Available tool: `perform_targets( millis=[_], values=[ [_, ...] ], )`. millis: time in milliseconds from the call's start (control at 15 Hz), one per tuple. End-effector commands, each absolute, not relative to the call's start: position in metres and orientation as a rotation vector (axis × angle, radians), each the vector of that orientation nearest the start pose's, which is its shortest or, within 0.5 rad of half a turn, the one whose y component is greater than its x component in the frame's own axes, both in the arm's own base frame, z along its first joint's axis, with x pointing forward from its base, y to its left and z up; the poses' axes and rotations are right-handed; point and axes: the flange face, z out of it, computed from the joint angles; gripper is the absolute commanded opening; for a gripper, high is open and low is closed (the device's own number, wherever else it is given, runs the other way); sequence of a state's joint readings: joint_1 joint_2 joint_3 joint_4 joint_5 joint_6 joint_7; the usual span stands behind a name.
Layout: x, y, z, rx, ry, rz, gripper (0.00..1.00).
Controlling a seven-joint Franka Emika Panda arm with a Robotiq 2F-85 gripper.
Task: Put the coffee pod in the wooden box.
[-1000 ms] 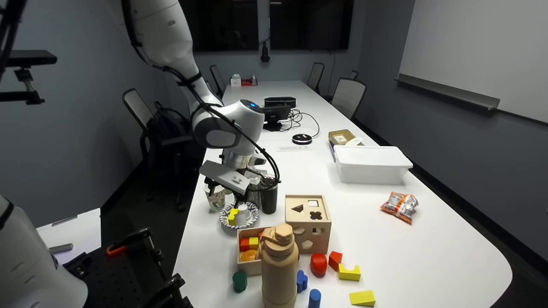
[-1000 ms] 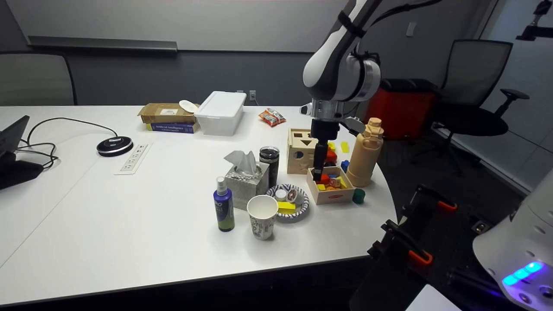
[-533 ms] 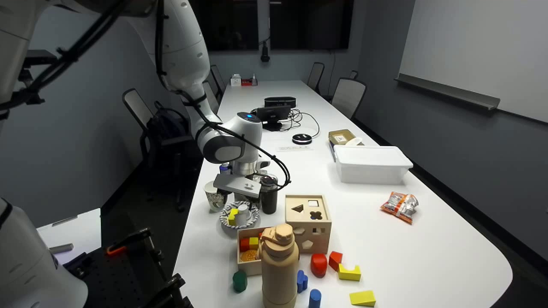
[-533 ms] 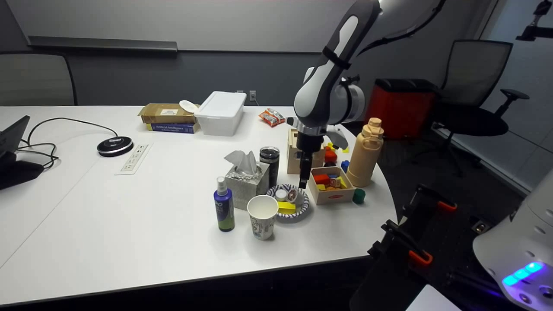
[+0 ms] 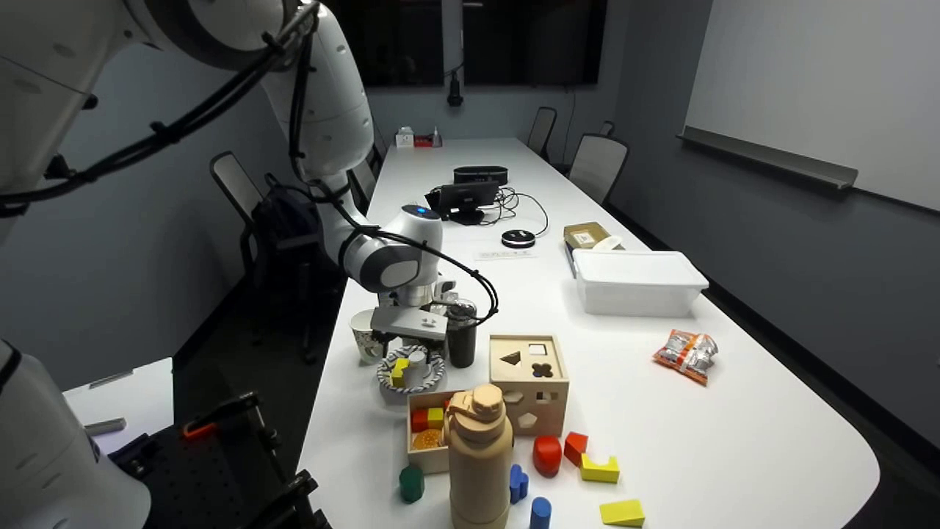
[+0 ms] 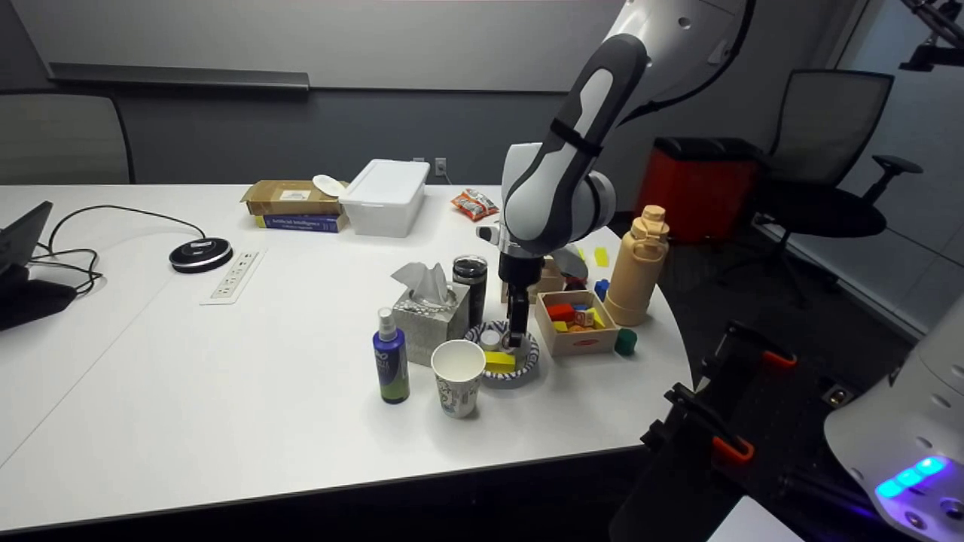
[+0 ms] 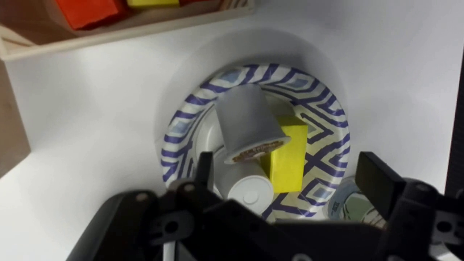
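In the wrist view we see the gripper (image 7: 284, 166), fingers (image 7: 378, 185) spread, above a patterned bowl (image 7: 338, 119); there a coffee pod (image 7: 248, 116) lies on its side beside a second pod (image 7: 244, 183). In an exterior view we find the wooden box (image 5: 530, 386) near that bowl; in an exterior view the arm (image 6: 548, 207) partly hides that box.

The wrist view crops the wooden box (image 7: 11, 127) and tray (image 7: 127, 34).

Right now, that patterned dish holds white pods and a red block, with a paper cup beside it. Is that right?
Nearly: the block is yellow, not red, as the wrist view shows. The patterned dish does hold white pods, with the paper cup beside it.
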State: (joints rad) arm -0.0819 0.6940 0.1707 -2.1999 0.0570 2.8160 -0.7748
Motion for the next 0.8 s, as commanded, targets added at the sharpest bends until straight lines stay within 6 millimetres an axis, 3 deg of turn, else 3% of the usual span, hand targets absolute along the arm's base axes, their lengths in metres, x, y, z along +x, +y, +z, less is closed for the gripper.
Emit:
perform_targets(
  millis=[0, 533, 600, 667, 733],
  values=[
    [0.521, 0.058, 0.051, -2.78, -1.165, 0.067, 1.0],
    [0.513, 0.059, 0.037, -2.763, -1.252, 0.115, 1.0],
    [0.512, 0.059, 0.035, -2.761, -1.26, 0.117, 0.75],
    [0.512, 0.058, 0.035, -2.761, -1.265, 0.118, 0.74],
    [0.511, 0.057, 0.035, -2.764, -1.262, 0.119, 0.66]
  ],
)
